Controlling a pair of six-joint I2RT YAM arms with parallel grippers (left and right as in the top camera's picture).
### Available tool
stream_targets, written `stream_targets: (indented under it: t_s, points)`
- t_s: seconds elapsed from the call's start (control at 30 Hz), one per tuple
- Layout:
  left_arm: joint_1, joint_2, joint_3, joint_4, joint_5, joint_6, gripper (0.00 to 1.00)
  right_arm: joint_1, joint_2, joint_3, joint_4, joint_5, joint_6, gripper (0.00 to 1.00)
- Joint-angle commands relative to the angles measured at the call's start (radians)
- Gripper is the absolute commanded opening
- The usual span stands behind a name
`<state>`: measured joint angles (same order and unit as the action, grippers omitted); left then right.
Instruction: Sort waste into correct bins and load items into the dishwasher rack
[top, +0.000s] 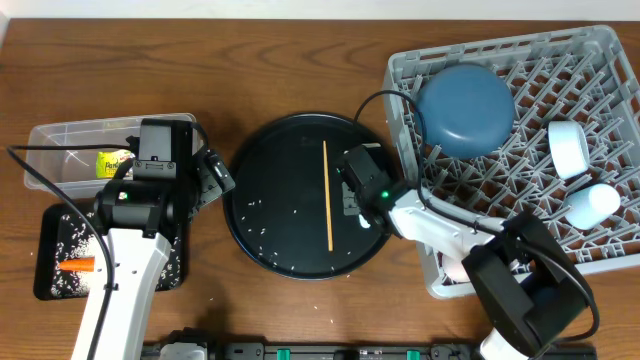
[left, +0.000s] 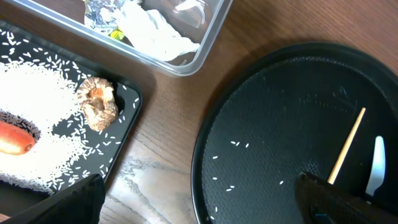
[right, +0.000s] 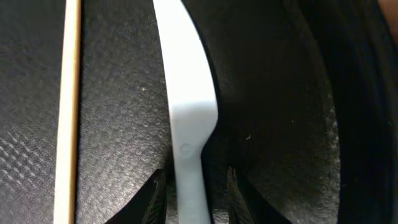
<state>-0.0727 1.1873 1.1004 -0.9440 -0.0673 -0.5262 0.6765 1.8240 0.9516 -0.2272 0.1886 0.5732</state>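
Overhead, the right gripper (top: 356, 206) hides most of the pale-blue utensil (top: 363, 222) at the round tray's (top: 250, 170) three o'clock; contact between fingers and handle is unclear.

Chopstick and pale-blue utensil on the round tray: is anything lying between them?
Nothing: only bare round black tray separates the chopstick from the pale-blue utensil, clearest in the right wrist view.

1 large square light-grey lattice dish rack (top: 610, 80) is counted, together with 1 round dark-blue bowl (top: 465, 108) and 2 pale cup-like vessels (top: 570, 148) (top: 592, 203). 1 round black tray (top: 262, 235), 1 thin wooden chopstick (top: 327, 195) and 1 pale-blue flat utensil (right: 186, 112) are seen. 1 clear rectangular plastic tub (top: 40, 135), 1 shallow black rectangular tray (top: 45, 225), 1 orange carrot (top: 76, 265), 1 small brown dried mushroom, 1 crumpled white tissue (left: 152, 31) and 1 yellow-green printed wrapper (top: 112, 162) are tallied; the loose white rice grains (left: 37, 93) are too many to be counted.
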Motion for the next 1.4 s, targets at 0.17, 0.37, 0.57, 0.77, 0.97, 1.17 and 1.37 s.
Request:
stream_targets:
  t_s: [0.17,0.37,0.57,0.77,0.97,1.17,1.37]
  points:
    - [0.005,-0.003,0.016,-0.005,-0.016,0.002,0.98,0.005,0.011,-0.074,0.09,0.025,0.017,0.28]
    - [0.005,-0.003,0.016,-0.005,-0.016,0.002,0.98,0.006,0.011,-0.074,0.084,0.023,0.017,0.22]
    - [0.005,-0.003,0.016,-0.005,-0.016,0.002,0.98,0.006,0.011,-0.075,0.032,0.009,0.016,0.26]
    - [0.005,-0.003,0.016,-0.005,-0.016,0.002,0.98,0.005,0.011,-0.074,0.047,0.014,-0.009,0.31]
    - [0.005,-0.003,0.016,-0.005,-0.016,0.002,0.98,0.005,0.011,-0.048,0.055,0.014,-0.03,0.32]
    - [0.005,-0.003,0.016,-0.005,-0.016,0.002,0.98,0.005,0.011,-0.004,0.051,0.029,-0.101,0.31]
    - [0.005,-0.003,0.016,-0.005,-0.016,0.002,0.98,0.005,0.011,0.014,0.05,0.032,-0.115,0.3]
